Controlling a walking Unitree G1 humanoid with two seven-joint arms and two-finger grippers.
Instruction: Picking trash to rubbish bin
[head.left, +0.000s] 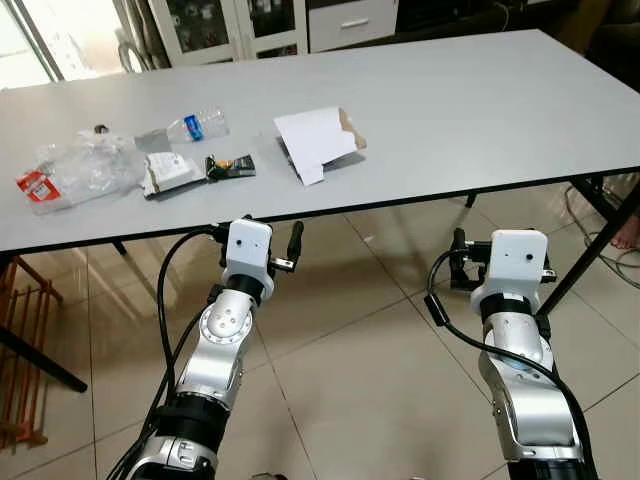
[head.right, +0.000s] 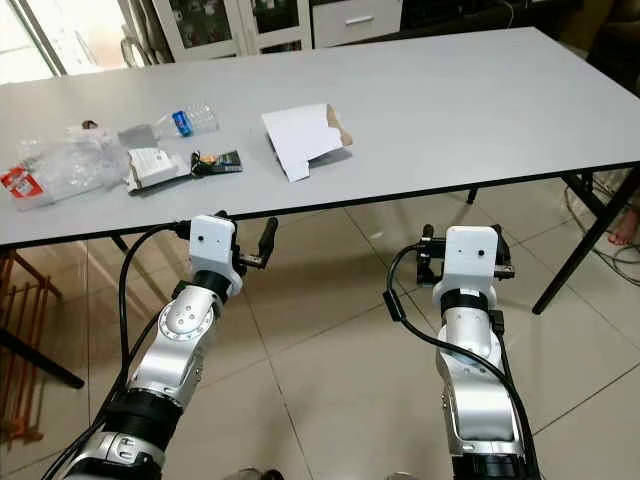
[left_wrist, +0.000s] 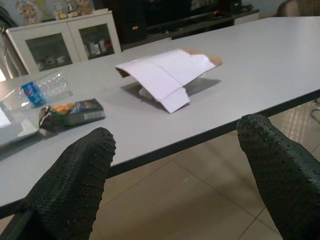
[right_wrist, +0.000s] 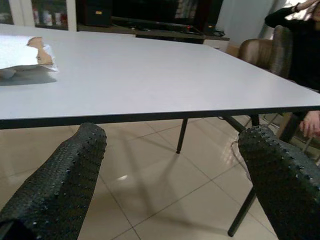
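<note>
A humanoid robot stands at the near edge of a long, smooth grey table (head.left: 470, 110) with the rubbish-clearing job seemingly not yet begun: every piece of trash lies on the tabletop and no bin can be seen. Both arms are raised just below the table's rim, the left gripper (left_wrist: 175, 165) at about 9 o'clock in the head views and the right gripper (right_wrist: 172, 170) at about 3 o'clock; each has its knobbly black rubber fingers (left_wrist: 75, 175) spread wide with nothing between them. The litter is gathered toward 10 o'clock on the table: a creased sheet of white cardboard (head.left: 318, 142), folded into a low tent with a torn brown edge, sits nearest the centre; beside it lie a small dark glossy snack wrapper (head.left: 230, 166), a flattened pale packet (head.left: 168, 172), a crushed clear plastic bottle (head.left: 200, 125) with a blue label, and a crumpled heap of transparent plastic wrapping (head.left: 80, 168) carrying a red tag. The floor is glossy beige tile (head.left: 370, 330). Judging by this, all the picking, carrying and dropping remains ahead.
</note>
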